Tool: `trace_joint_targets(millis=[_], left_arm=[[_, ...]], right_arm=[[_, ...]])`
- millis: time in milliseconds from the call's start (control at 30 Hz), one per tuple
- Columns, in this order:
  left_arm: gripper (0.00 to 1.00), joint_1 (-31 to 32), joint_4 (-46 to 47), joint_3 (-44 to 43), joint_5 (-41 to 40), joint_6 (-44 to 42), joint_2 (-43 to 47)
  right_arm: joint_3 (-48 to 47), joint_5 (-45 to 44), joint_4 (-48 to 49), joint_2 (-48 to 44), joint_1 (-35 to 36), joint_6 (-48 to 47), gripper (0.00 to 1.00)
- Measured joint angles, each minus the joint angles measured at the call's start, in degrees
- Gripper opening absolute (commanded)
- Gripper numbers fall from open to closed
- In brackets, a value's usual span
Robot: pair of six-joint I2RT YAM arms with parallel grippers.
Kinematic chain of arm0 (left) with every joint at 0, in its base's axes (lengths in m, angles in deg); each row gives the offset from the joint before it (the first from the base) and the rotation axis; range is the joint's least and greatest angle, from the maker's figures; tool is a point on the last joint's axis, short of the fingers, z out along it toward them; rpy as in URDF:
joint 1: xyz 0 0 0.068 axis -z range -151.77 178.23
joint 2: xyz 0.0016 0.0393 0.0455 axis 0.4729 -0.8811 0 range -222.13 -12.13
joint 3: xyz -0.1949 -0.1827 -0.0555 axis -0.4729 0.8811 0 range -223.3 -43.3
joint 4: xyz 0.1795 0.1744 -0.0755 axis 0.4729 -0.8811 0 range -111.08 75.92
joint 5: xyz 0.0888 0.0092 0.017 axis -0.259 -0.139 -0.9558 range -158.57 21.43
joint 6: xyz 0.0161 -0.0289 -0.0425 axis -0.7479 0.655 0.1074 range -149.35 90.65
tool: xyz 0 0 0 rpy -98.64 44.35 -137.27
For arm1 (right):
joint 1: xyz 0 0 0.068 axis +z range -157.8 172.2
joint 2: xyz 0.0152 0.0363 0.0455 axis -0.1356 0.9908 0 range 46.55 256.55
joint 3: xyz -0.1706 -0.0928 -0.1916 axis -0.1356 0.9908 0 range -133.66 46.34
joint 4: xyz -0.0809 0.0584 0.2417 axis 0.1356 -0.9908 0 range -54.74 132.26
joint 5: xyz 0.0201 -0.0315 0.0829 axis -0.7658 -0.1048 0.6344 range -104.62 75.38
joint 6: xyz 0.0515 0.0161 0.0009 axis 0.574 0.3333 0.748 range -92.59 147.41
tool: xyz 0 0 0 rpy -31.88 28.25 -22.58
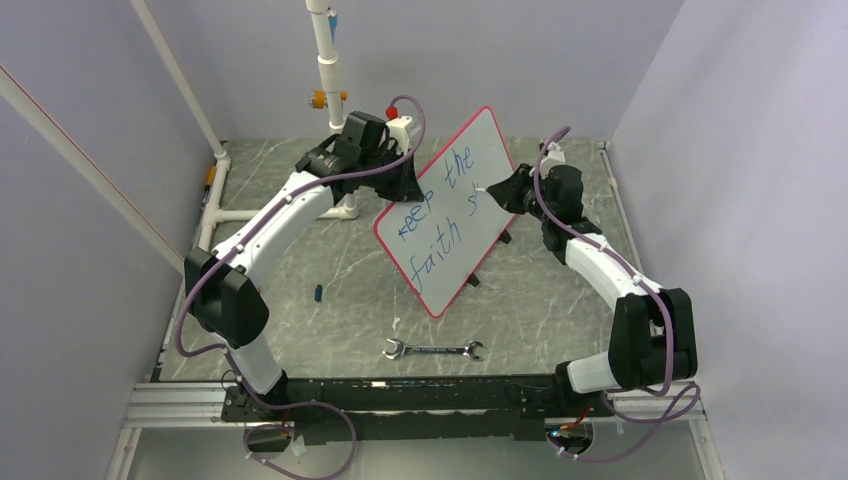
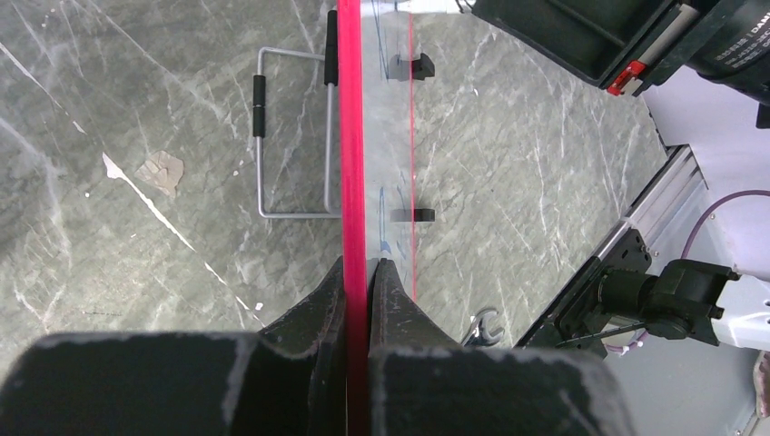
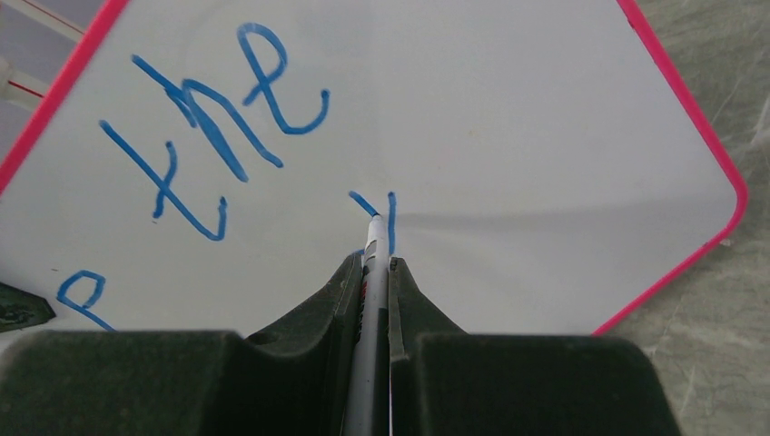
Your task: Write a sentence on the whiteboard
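Nearest, by the table's [image 1: 330, 330] near edge: a wrench [image 1: 433, 350]. Behind it, mid-table, whiteboard [image 1: 483, 140] standing tilted. Left gripper [image 2: 363, 265] clamped tight on its pink rim. Right gripper [image 3: 374, 263] closed on a marker [image 3: 370, 232] — tip touching the board beside the sentence [image 1: 443, 238] — "keep the faith" plus a few strokes.

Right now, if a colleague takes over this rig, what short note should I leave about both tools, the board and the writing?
The left tool is shut on the red rim of the whiteboard, which stands tilted.
The right tool is shut on the marker, its tip touching the board.
Done: the sentence reads "keep the faith st".
Left: finish the last word, then lift the marker away.
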Motion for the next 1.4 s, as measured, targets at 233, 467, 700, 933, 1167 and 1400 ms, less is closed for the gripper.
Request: trace_joint_targets(millis=[233, 467, 700, 933, 1167, 1400], left_arm=[[0.0, 0.0, -0.09, 0.0, -0.11, 0.02, 0.0], [0.0, 0.02, -0.07, 0.0, -0.13, 0.02, 0.0], [0.0, 0.02, 0.02, 0.0, -0.11, 0.0, 0.0], [0.0, 0.13, 0.09, 0.0, -0.11, 0.0, 0.0], [0.0, 0.13, 0.11, 0.0, -0.11, 0.0, 0.0], [0.0, 0.26, 0.11, -0.09, -0.11, -0.02, 0.0]], right_arm=[[3.15, -0.2, -0.04, -1.16, -0.26, -0.46, 0.0], [5.35, -1.05, -0.31, -2.03, -0.26, -1.09, 0.0], [5.66, -1.62, -0.98, -2.29, -0.24, -1.75, 0.0], [5.62, -2.6, -2.05, -2.34, -0.24, -2.36, 0.0], [3.8, -2.86, -3.8, -1.75, -0.24, -2.69, 0.0], [0.72, -3.13, -4.07, -0.81, -0.2, -3.02, 0.0]])
